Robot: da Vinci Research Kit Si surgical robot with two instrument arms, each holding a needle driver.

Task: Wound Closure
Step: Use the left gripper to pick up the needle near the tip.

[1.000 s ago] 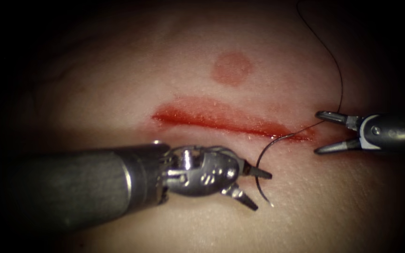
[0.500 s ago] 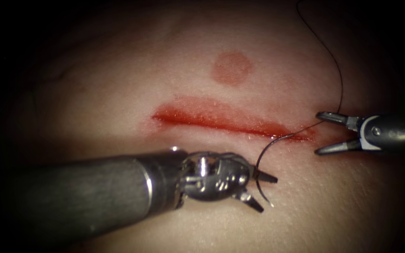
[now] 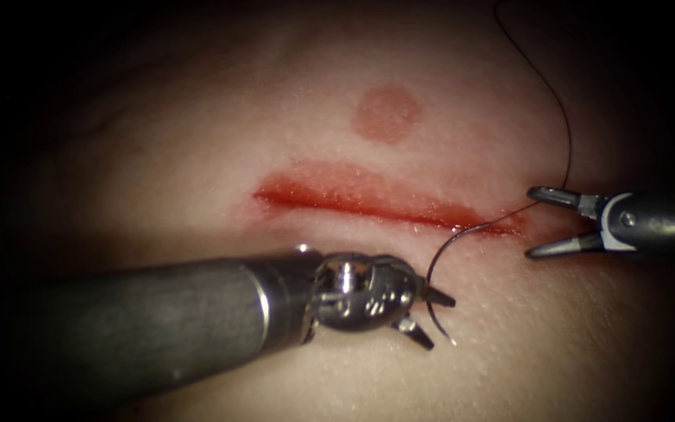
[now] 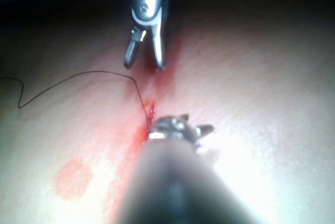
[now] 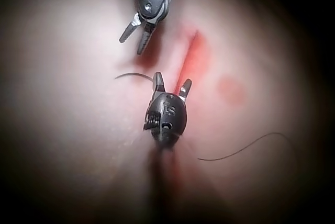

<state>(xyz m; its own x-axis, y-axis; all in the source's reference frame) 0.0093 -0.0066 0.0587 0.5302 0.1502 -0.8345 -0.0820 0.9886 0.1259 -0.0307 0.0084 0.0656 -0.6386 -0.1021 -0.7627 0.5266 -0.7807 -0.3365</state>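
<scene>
The cut runs across the tissue, wet with red fluid. The curved needle arcs from the cut's right end down over the skin below it; I cannot tell whether it is in the tissue. My left tool has its jaws open astride the needle's lower part, not closed on it. My right tool stands open at the cut's right end and holds nothing. The thread runs from the needle past its upper jaw and away upward. In the right wrist view the needle lies between the right tool and the left tool.
A round red mark sits on the tissue above the cut. The left tool's thick shaft crosses the lower left. In the left wrist view the thread trails over the skin beside the right tool.
My left tool has moved right toward the needle and its jaws have narrowed around the needle's lower part. The right tool, needle and thread have stayed put.
</scene>
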